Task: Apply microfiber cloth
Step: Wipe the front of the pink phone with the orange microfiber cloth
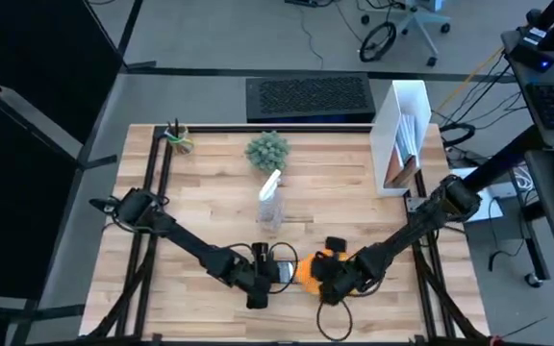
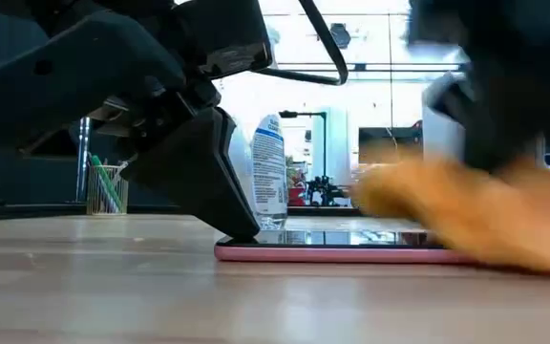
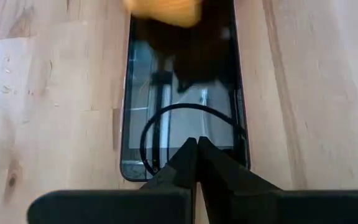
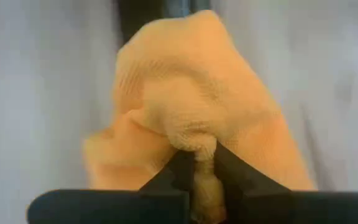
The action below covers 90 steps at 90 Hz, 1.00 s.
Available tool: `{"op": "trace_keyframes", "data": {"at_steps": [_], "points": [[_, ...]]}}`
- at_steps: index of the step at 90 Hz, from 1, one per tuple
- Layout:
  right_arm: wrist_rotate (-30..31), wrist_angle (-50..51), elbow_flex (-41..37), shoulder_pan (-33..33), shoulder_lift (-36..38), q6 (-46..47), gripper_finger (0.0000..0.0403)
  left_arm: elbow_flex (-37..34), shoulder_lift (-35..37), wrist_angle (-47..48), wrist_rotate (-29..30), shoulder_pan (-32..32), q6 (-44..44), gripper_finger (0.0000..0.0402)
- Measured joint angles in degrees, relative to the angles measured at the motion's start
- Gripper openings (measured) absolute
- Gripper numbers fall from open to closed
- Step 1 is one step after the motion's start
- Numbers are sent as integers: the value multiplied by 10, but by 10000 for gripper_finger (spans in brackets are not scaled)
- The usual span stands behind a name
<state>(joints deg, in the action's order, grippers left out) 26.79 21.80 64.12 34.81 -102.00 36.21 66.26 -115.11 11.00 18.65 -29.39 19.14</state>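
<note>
A black smartphone point(image 3: 182, 81) in a pink case point(image 2: 332, 252) lies flat on the wooden table near its front edge. My left gripper point(image 3: 196, 144) is shut, its fingertips down on the phone's left end point(image 2: 242, 235). The orange microfiber cloth point(image 4: 197, 99) is bunched up and rests on the phone's right part point(image 2: 466, 215). My right gripper point(image 4: 202, 163) is shut on it. In the high view the cloth point(image 1: 308, 269) shows between the two grippers. My left gripper presses its shut fingertips point(image 3: 191, 155) down on the screen at the phone's left end point(image 3: 166, 149). It comes slanting down from the table's left, along the phone. The phone stays flat on the table. My right gripper pinches a gathered fold of the cloth point(image 4: 199, 144) between its two fingers, several layers bunched together. The cloth bulges out in front of the fingers, and its underside lies on the phone's right part point(image 2: 418, 239).
A clear spray bottle point(image 1: 271, 202) stands behind the phone, mid-table. Farther back are a small green plant point(image 1: 267, 149), a pen cup point(image 1: 176, 137) at the far left, a white file holder point(image 1: 402, 135) at the far right and a keyboard point(image 1: 308, 96).
</note>
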Motion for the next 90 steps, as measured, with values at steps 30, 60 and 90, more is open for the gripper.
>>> {"op": "trace_keyframes", "data": {"at_steps": [30, 60, 90], "points": [[-28, -210, 0, -57, -111, -104, 11, 0, 0, 0, 0, 0, 0, 0], [-64, -76, 6, -22, -122, -29, 11, 0, 0, 3, -1, -1, 0, 0], [-101, 166, -3, 48, -33, 73, 11, 0, 0, 6, 0, -3, 0, 0]]}}
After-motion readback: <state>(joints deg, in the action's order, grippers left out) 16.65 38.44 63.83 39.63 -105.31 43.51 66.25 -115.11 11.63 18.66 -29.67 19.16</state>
